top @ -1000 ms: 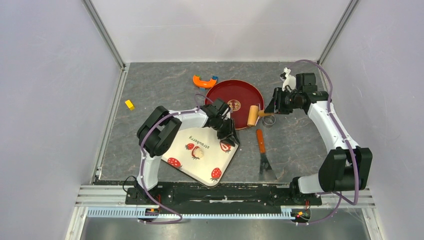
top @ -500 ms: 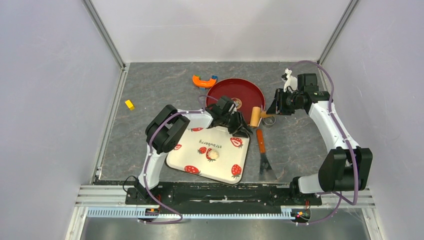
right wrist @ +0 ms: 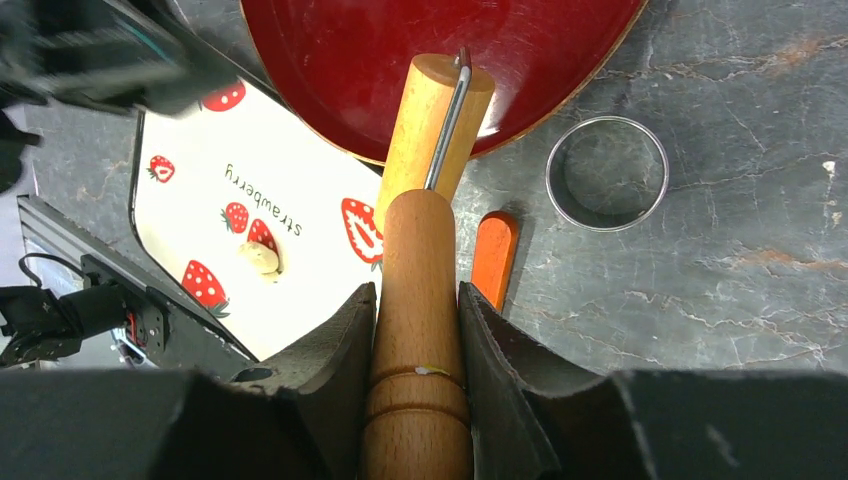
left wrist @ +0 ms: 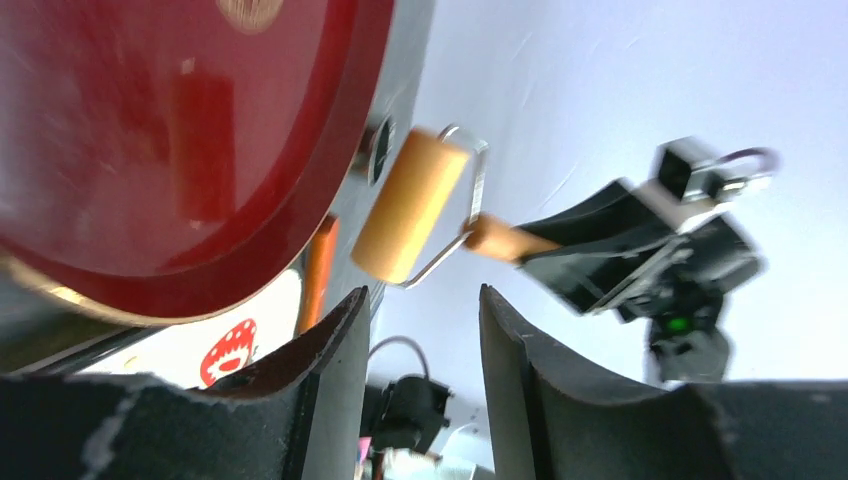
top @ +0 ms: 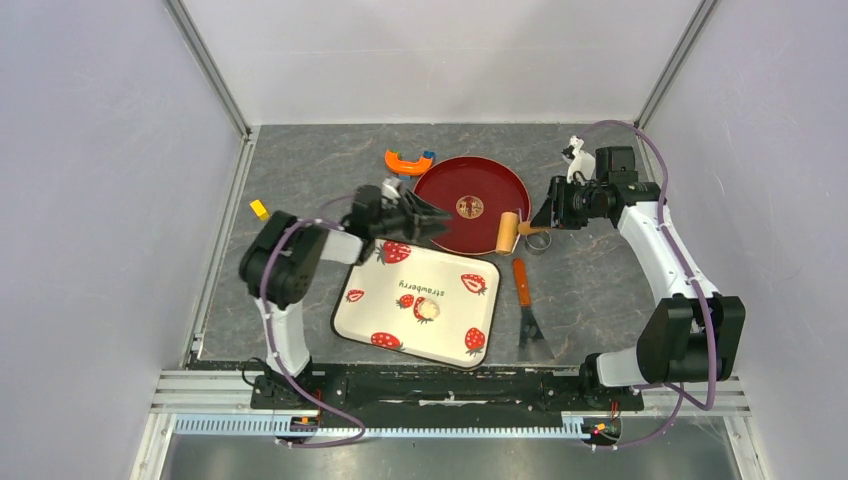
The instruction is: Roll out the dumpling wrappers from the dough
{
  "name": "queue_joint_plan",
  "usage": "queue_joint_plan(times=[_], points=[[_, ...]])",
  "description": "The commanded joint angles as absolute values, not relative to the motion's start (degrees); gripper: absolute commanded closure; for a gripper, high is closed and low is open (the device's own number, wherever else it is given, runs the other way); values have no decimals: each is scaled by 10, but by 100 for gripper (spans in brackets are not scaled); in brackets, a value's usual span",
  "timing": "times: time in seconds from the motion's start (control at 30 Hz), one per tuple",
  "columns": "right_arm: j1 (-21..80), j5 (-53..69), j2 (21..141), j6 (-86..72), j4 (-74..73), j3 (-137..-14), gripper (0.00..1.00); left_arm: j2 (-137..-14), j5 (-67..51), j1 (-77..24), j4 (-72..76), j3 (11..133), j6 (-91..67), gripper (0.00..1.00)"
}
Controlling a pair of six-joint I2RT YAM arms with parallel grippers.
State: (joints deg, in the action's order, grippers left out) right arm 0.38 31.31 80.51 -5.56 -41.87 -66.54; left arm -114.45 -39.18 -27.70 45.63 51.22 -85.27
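Dough [top: 427, 309] [right wrist: 262, 258], one small pale lump, lies near the middle of the white strawberry tray [top: 455, 305] [right wrist: 185, 220], just beside a printed strawberry pair, and nothing else is in that tray. I see no flattened wrapper anywhere. My left pincer [top: 430, 213] [left wrist: 422, 300] hangs over the near left rim of the red plate [top: 500, 180] [left wrist: 150, 150] [right wrist: 420, 30], just beyond the tray's far edge; its jaws stand well apart with nothing between them. The red plate carries only a small round tan mark near its middle, and I cannot tell whether that is print or something lying there. My right pincer [top: 548, 215] [right wrist: 415, 300] is clamped tight on the wooden handle of the roller [top: 508, 233] [left wrist: 408, 205] [right wrist: 435, 110], whose tan cylinder sits across the plate's near right rim; whether it touches the rim I cannot tell. On the grey worktop [top: 300, 180], a metal ring [top: 538, 243] [right wrist: 607, 172] holding nothing rests just right of the roller, and an orange-handled scraper [top: 527, 305] lies along the tray's right side.
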Motion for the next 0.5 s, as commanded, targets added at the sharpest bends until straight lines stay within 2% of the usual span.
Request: queue_joint_plan(times=[0.0,0.17,0.3,0.47], points=[[4,350,790,-67,-387,-671,100,-1029,-436,-186,414,474,-777,50],[4,356,788,-70,-383,-663,100,-932,-414,-107,44,513,-519,47],[4,357,785,-71,-382,-653,100,-905,-285,-83,-284,600,-292,45],[3,359,776,-73,-377,-625,100,-907,-103,-83,-458,643,-180,44]])
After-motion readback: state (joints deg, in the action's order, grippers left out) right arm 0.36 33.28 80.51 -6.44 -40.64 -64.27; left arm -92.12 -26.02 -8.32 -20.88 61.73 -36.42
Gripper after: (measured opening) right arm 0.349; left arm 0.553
